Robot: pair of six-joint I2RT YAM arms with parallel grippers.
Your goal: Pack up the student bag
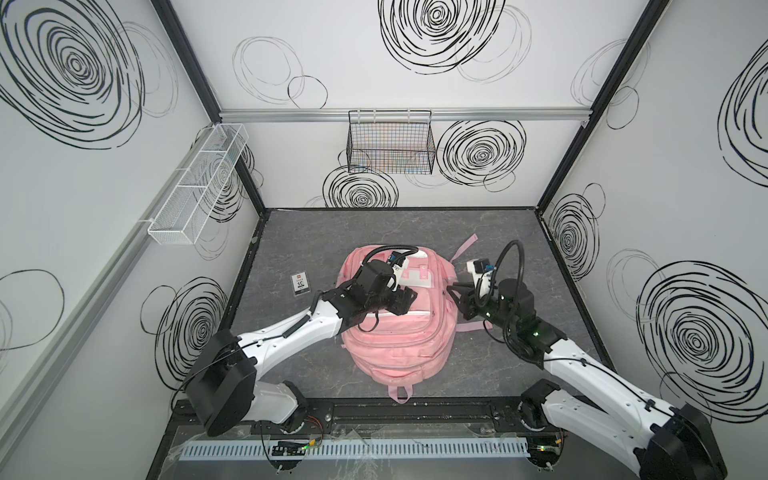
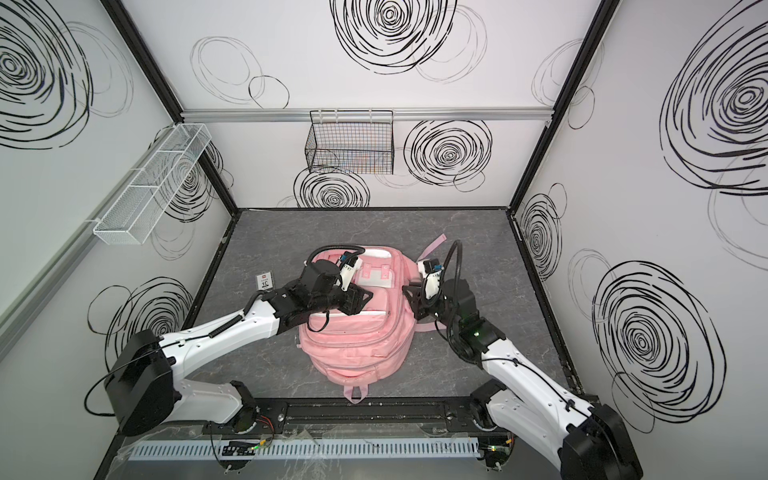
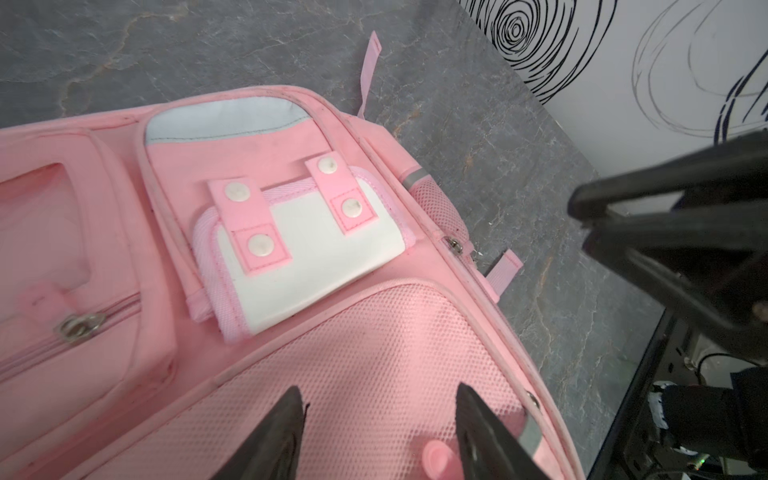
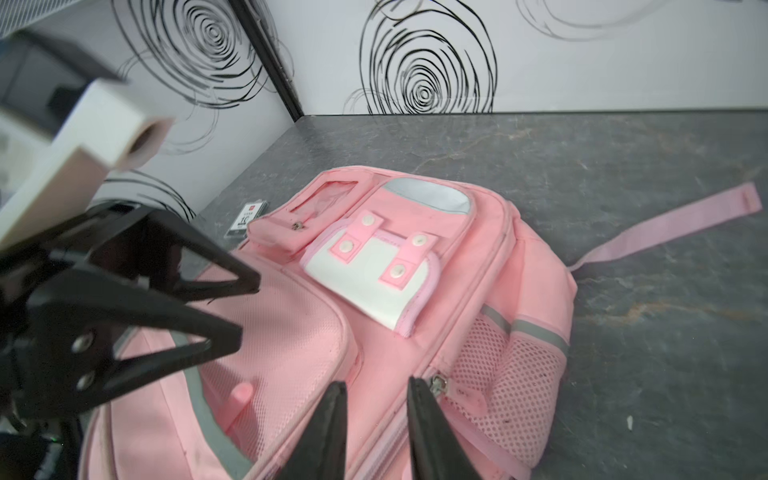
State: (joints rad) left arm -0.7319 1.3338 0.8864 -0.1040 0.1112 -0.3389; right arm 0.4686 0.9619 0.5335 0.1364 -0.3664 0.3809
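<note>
Left gripper (image 3: 378, 388): jaws wide apart, nothing between them, poised over the pink mesh front pocket.
Right gripper (image 4: 376, 382): jaws a narrow gap apart, nothing seen between them, at the right edge of the bag, just beside a metal zipper pull (image 4: 436, 383).
Bag (image 1: 395, 345): pink backpack, front up, in the middle of the grey table (image 1: 519, 257); carry loop toward the near edge, strap (image 1: 467, 245) trailing far right.
Flap (image 3: 316, 257): white, with two snap tabs.
Card (image 1: 300, 284): small, flat on the table left of the bag, not touching it.
Walls: white mesh basket (image 1: 195, 187) on the left, black wire basket (image 1: 390, 143) on the far side.
</note>
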